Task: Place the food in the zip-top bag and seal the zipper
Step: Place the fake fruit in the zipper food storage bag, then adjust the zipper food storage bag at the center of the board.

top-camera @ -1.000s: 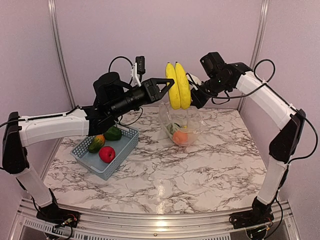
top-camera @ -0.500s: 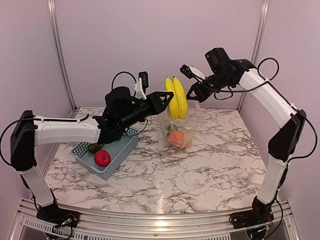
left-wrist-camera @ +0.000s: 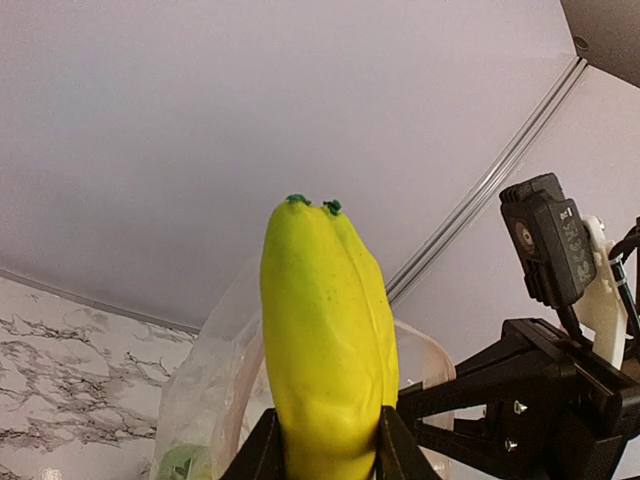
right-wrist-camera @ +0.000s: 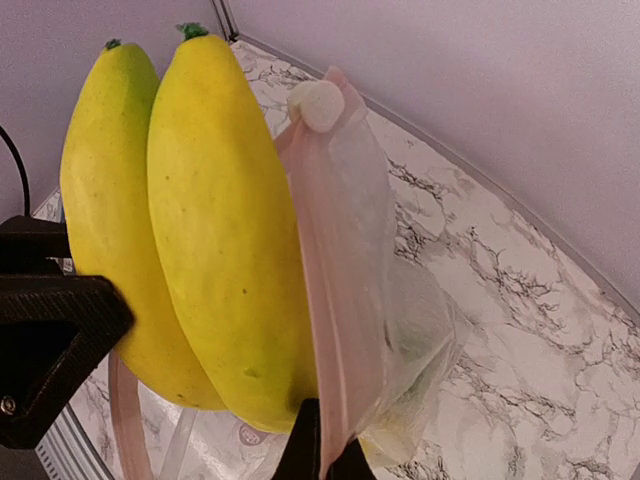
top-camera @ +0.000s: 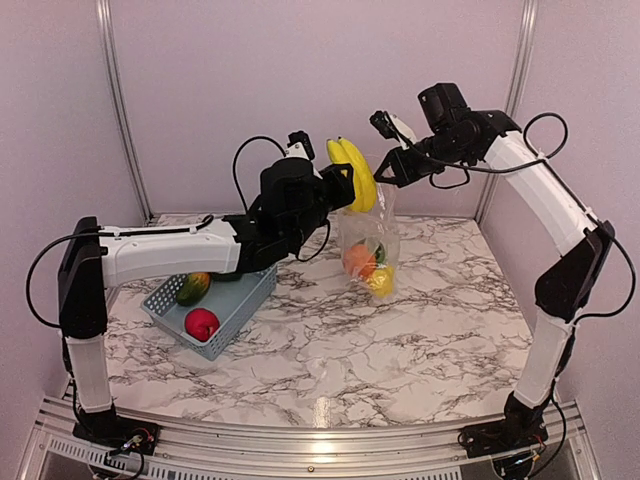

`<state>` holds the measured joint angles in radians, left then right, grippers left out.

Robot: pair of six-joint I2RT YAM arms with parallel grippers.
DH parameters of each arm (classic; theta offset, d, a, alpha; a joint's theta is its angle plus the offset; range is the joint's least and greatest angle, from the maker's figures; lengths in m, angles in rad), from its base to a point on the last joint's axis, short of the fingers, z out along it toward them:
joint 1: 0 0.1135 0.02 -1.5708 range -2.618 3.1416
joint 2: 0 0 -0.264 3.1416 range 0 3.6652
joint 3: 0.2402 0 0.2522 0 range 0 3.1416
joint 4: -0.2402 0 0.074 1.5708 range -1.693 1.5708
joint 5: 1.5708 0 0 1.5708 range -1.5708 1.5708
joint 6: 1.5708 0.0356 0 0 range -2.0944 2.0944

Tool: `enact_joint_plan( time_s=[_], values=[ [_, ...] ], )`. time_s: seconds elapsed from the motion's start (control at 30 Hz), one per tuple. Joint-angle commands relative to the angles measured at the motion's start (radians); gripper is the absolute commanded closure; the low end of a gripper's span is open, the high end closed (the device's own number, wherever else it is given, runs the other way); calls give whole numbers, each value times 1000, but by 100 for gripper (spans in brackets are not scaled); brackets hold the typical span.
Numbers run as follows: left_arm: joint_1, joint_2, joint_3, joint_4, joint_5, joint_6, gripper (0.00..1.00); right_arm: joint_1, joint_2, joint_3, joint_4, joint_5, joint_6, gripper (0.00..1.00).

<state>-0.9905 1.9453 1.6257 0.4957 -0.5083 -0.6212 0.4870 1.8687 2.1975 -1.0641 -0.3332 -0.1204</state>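
Plainly, the left gripper (top-camera: pixel 343 190) had its two jaws clamped on the lower end of one glossy yellow plastic toy banana (top-camera: pixel 352 172). The banana was a joined pair of two curved fingers with two green tips, held upright. Just beside it, the right gripper (top-camera: pixel 386 172) was pinched fully closed on the narrow pinkish-clear zipper strip (right-wrist-camera: pixel 316 260) at the mouth of one large clear crinkly plastic zip-top bag (top-camera: pixel 370 232). The bag hung from that grip. The banana stood against the strip; whether its lower end was already within the mouth could not be told. One small white round tab (right-wrist-camera: pixel 318 103) sat at the strip's top end.

Three pieces lay low in the bag: one round orange fruit (top-camera: pixel 357 260), one yellow pear (top-camera: pixel 381 282) and one green piece (top-camera: pixel 378 250). Whether the bag's bottom touched the white marble-patterned table (top-camera: pixel 430 320) could not be told. Well to the left, one blue-grey slotted plastic basket (top-camera: pixel 240 300) held two visible fruits, one red apple (top-camera: pixel 201 323) and one green-orange piece (top-camera: pixel 192 288).
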Motion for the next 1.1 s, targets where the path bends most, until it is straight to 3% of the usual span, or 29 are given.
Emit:
enact_joint_plan(
  time_s=[0.0, 0.07, 0.3, 0.43, 0.63, 0.8, 1.07],
  values=[
    [-11, 70, 107, -193, -65, -36, 92, -8, 19, 53, 57, 4, 69, 100],
    [-11, 74, 108, -195, -49, -43, 87, -8, 23, 54, 62, 9, 74, 100],
    [-11, 48, 105, -199, -22, 7, 44, -10, 33, 54, 73, 35, 80, 100],
    [-11, 2, 105, -166, -9, 63, 30, -10, 39, 52, 75, 44, 82, 100],
    [-11, -106, 77, -243, -34, 46, 34, -10, 42, 50, 85, 62, 80, 100],
    [-10, -139, 61, -458, -67, -81, 48, -10, 51, 67, 98, 89, 80, 100],
    [6, -53, 98, -606, 112, -226, 54, -10, 72, 95, 108, 103, 76, 100]
  ],
)
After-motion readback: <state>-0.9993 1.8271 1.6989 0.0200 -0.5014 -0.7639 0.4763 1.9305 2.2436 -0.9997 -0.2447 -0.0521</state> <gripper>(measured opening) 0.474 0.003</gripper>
